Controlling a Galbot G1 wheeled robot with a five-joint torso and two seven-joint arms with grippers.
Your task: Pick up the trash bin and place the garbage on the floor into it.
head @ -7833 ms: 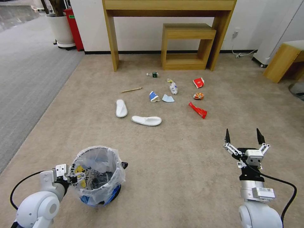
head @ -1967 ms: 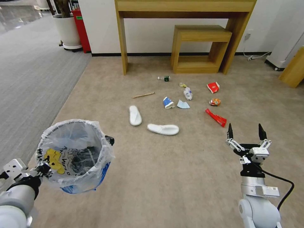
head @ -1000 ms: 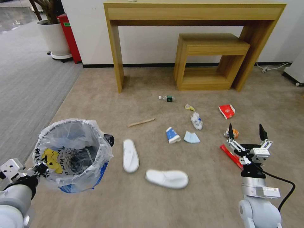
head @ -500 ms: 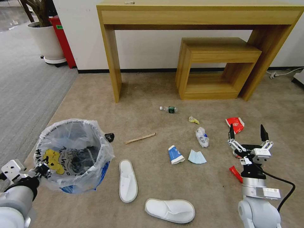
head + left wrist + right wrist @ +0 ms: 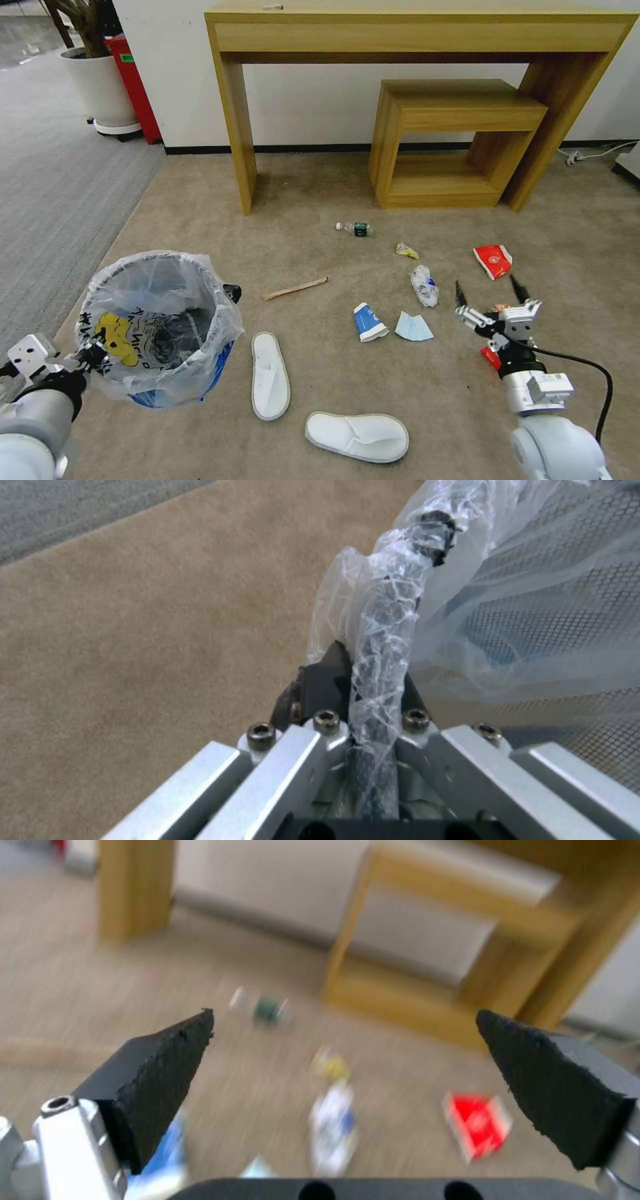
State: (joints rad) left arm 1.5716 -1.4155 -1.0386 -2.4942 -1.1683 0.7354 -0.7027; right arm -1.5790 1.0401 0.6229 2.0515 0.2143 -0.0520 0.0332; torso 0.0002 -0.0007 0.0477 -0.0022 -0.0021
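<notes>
Now the trash bin [image 5: 157, 327] hangs clear of the floor [image 5: 333, 393], low on the robot's left, its bag-wrapped rim clamped in the left gripper [image 5: 363, 690]; the wrist view shows the jaws pressed tight on twisted liner plastic and the rim beneath. It looks light, but that film is slippery and crinkly, so the bite wants to stay on the stiff rim, not on the bag alone.

Over on the right, the right gripper [image 5: 490, 297] hovers with its fingers spread wide and nothing between them, tilted toward the garbage. Just beneath and behind it lies a red wrapper [image 5: 491, 357], half hidden by the wrist; an orange can [image 5: 500, 308] peeks out right at the fingertips. Just ahead of it sits a second red wrapper [image 5: 493, 260]. Off to its left lie the pale-blue mask [image 5: 413, 328], a crumpled clear bag [image 5: 425, 285] and the blue-white cup [image 5: 368, 322], all soft, flimsy pieces likely to crush; best pinched at a raised fold. Farther out are a wooden stick [image 5: 295, 288], stiff and thin, and a small green-labelled bottle [image 5: 355, 229], which could roll.

Two white slippers [image 5: 270, 375] lie between the grippers, floppy and broad, easiest taken at an edge.

Beyond the litter stand a wooden console table [image 5: 427, 40] and a low shelf [image 5: 453, 143]; nothing blocks the reach.
</notes>
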